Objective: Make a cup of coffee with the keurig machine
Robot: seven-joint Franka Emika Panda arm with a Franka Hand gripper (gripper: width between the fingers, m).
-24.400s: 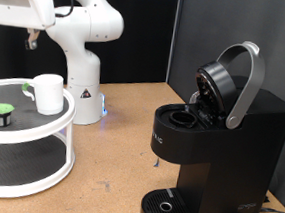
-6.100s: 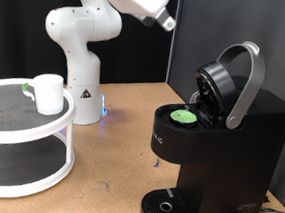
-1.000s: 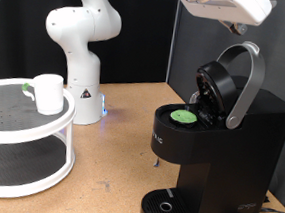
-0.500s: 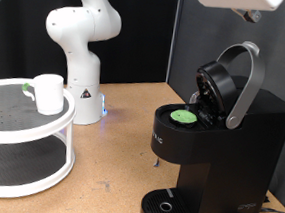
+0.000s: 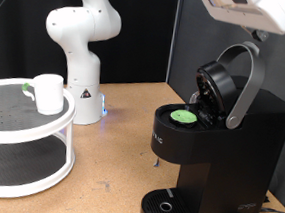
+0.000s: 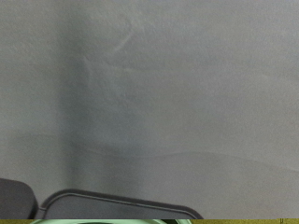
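The keurig machine (image 5: 225,144) stands at the exterior view's right with its lid raised and its silver-grey handle (image 5: 248,84) up. A dark pod with a green top (image 5: 186,116) sits in the open brew chamber. The round drip tray (image 5: 164,204) at the base holds nothing. The white cup (image 5: 49,93) stands on the top tier of a round white shelf (image 5: 51,124) at the left. My gripper (image 5: 257,33) is at the top right edge, just above the lid handle, and its fingers are mostly cut off. The wrist view shows mainly a grey surface.
The white robot arm base (image 5: 85,41) stands behind the shelf, with a lit blue spot (image 5: 103,111) at its foot. A dark curtain hangs behind. The shelf's lower tier (image 5: 17,161) has a dark mat. Brown tabletop (image 5: 113,154) lies between shelf and machine.
The pod, once on the shelf beside the cup, is now in the brew chamber. Over the last second my hand has moved down and a little right, to just above the lid handle.
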